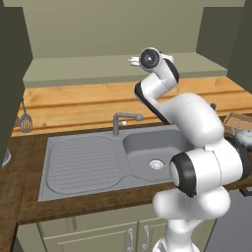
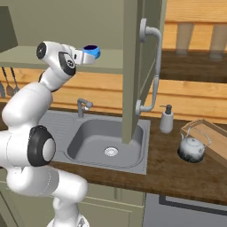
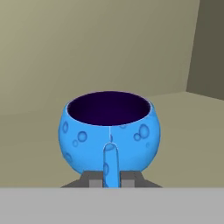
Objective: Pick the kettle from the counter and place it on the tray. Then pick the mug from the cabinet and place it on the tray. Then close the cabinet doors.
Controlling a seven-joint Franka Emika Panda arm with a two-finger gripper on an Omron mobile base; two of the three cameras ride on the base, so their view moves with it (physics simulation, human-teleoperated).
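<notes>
Risk: my gripper (image 3: 111, 178) clamps only the mug (image 3: 109, 131) handle; swinging past the cabinet door (image 2: 133, 71) could twist it loose

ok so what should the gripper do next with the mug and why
Probably close the fingers on the handle, then lift. In the hand view the mug sits upright on the cabinet shelf with its handle between the two finger tips of the gripper. Whether they already pinch it is unclear. The kettle already sits at the tray, so the mug comes next.
</notes>
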